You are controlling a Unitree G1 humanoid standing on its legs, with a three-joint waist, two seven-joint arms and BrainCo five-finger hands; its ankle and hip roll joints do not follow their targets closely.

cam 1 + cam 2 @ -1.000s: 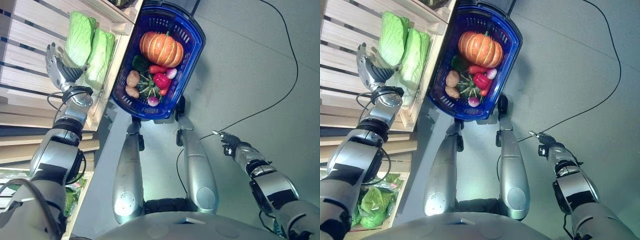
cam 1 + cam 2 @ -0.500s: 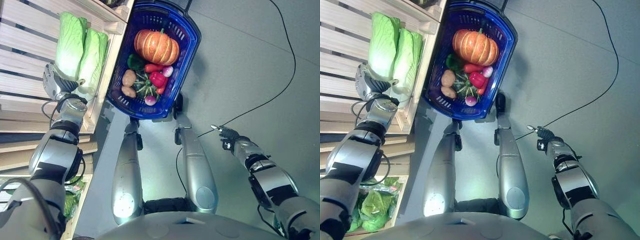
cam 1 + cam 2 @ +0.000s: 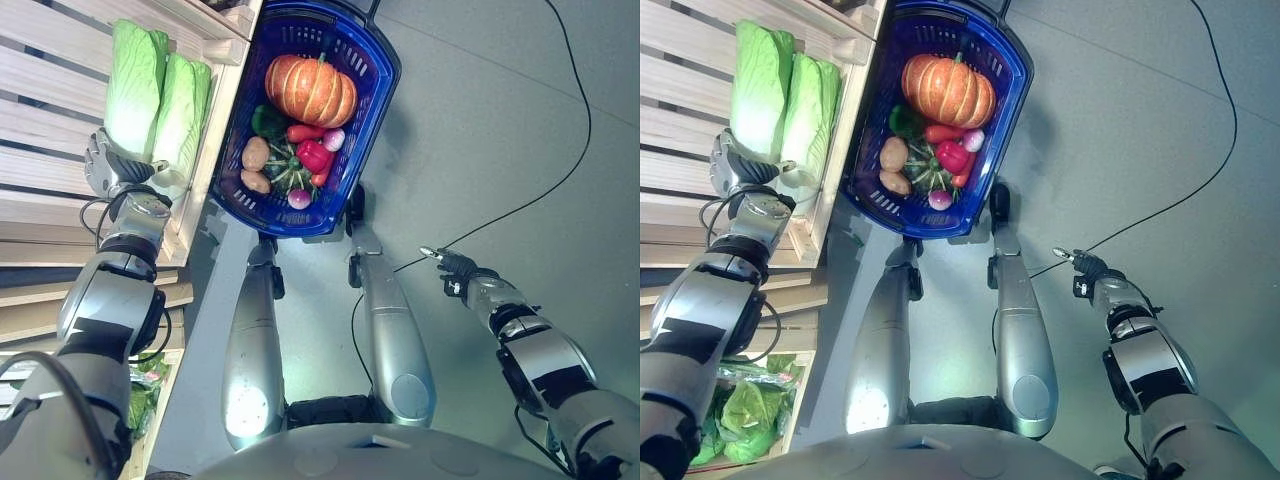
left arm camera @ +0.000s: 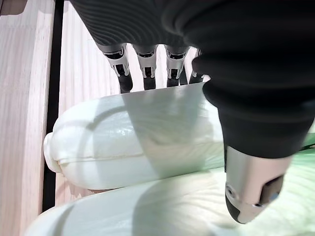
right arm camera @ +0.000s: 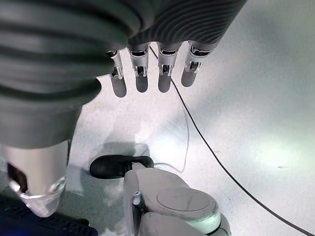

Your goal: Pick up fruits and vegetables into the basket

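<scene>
Two pale green napa cabbages lie side by side on a wooden slatted shelf (image 3: 50, 110), one further left (image 3: 132, 85) and one nearer the basket (image 3: 182, 105). My left hand (image 3: 108, 170) is at their white stem ends. In the left wrist view its straight fingers (image 4: 147, 64) reach past one cabbage's white base (image 4: 147, 132) and the thumb (image 4: 251, 187) lies over the other cabbage (image 4: 147, 211). The blue basket (image 3: 385, 80) holds a pumpkin (image 3: 310, 90), potatoes, red peppers and radishes. My right hand (image 3: 455, 268) hangs open over the grey floor, its fingers (image 5: 165, 69) straight.
The shelf's wooden front edge (image 3: 205, 170) runs between the cabbages and the basket. More bagged greens (image 3: 745, 410) sit on a lower shelf level. Grey floor (image 3: 500, 120) spreads to the right of the basket.
My left hand has dropped from a raised open pose beside the cabbages down onto their stem ends. The view has shifted slightly. The right hand has barely moved.
</scene>
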